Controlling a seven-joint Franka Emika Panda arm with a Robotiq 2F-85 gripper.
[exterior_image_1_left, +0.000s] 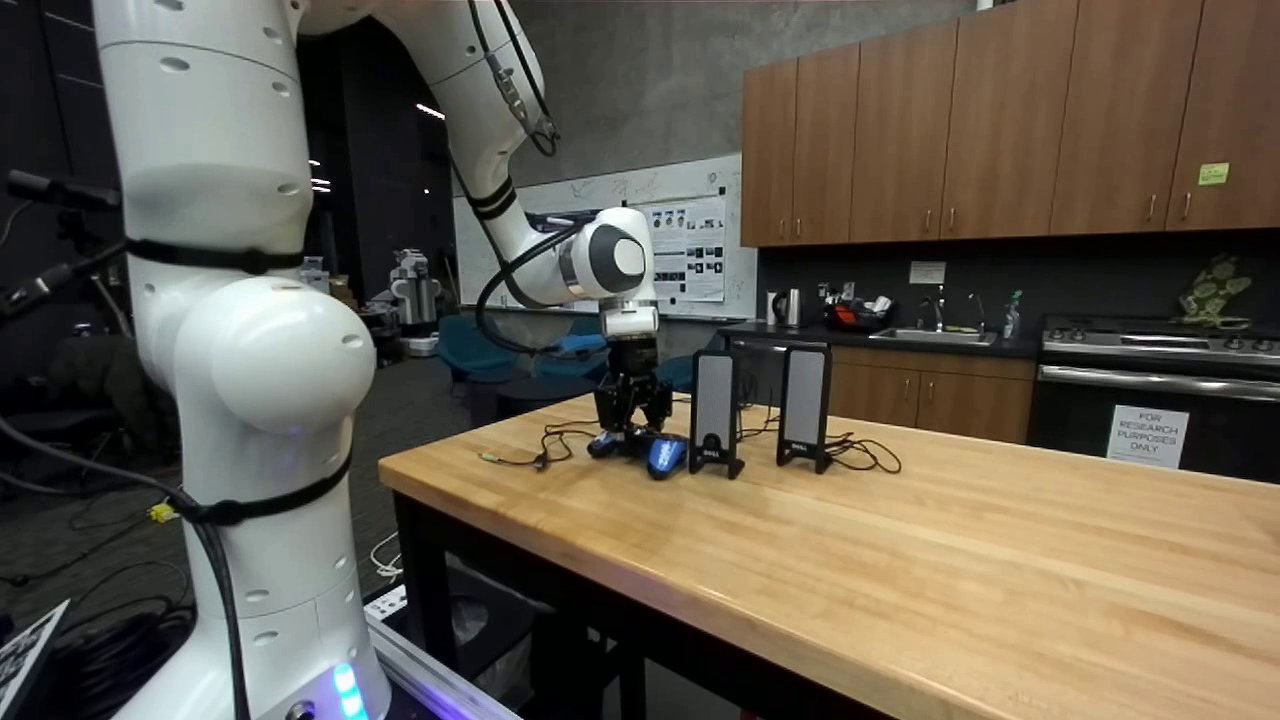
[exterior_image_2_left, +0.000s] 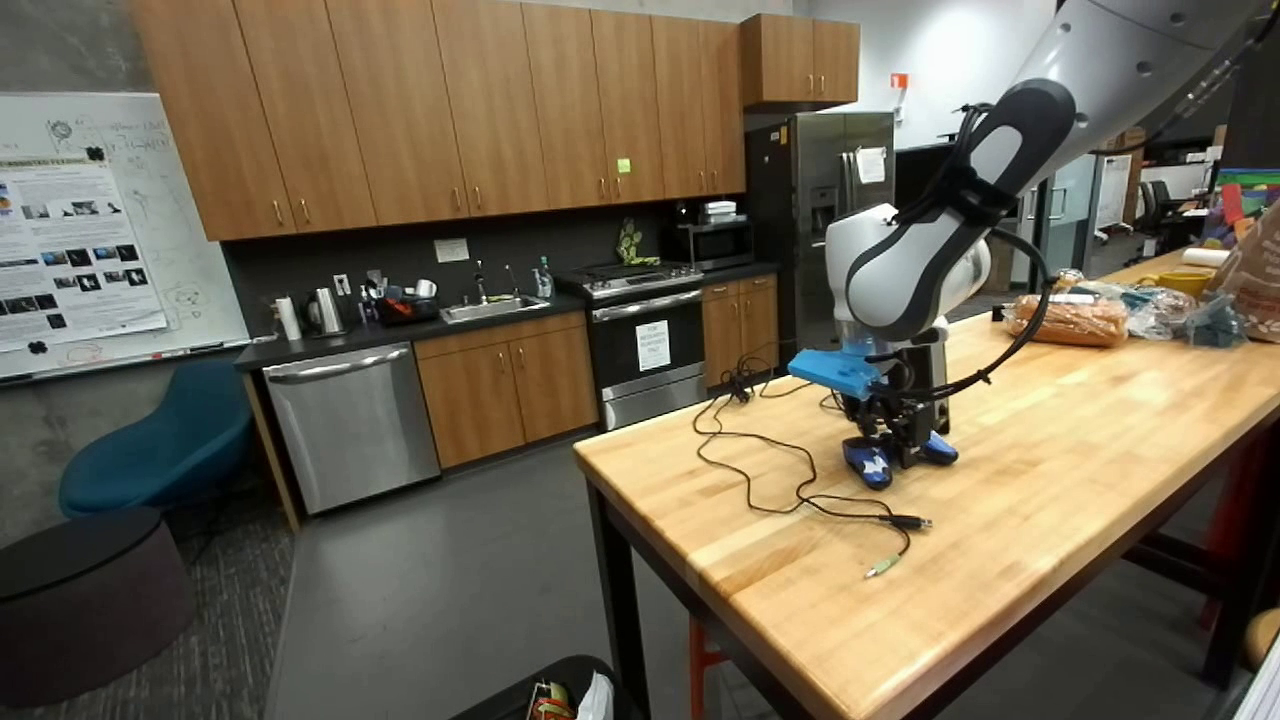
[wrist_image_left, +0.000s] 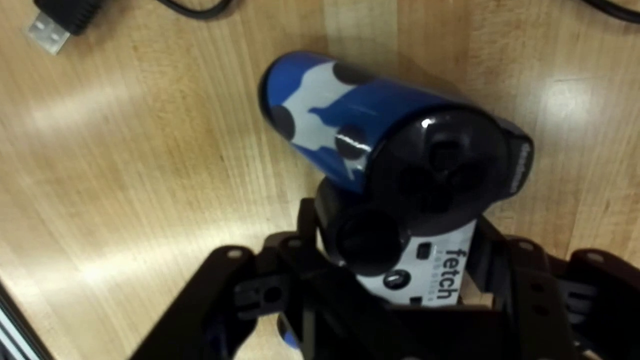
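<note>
1. The game controller (wrist_image_left: 400, 175) is lying on the worktop (exterior_image_2_left: 1010, 540); in an exterior view, wood is showing between it and the near corner, with a USB plug (exterior_image_2_left: 910, 522) lying on that stretch.
2. On 1 side, a speaker (exterior_image_1_left: 713, 400) is standing upright near the controller, and a 2nd speaker (exterior_image_1_left: 804, 395) is standing beyond.
3. My arm (exterior_image_1_left: 265, 350) is hanging bent above the worktop, forearm sloping down, claw (wrist_image_left: 395, 227) pointing downward.
4. My fingers (wrist_image_left: 485, 255) are flanking the controller's middle, parted about as wide as its body; whether they are gripping it, I cannot tell.
5. In the wrist view, the controller's long axis is running roughly top to bottom between my fingers, and 1 blue handle (wrist_image_left: 320, 120) is pointing left and slightly upward.
</note>
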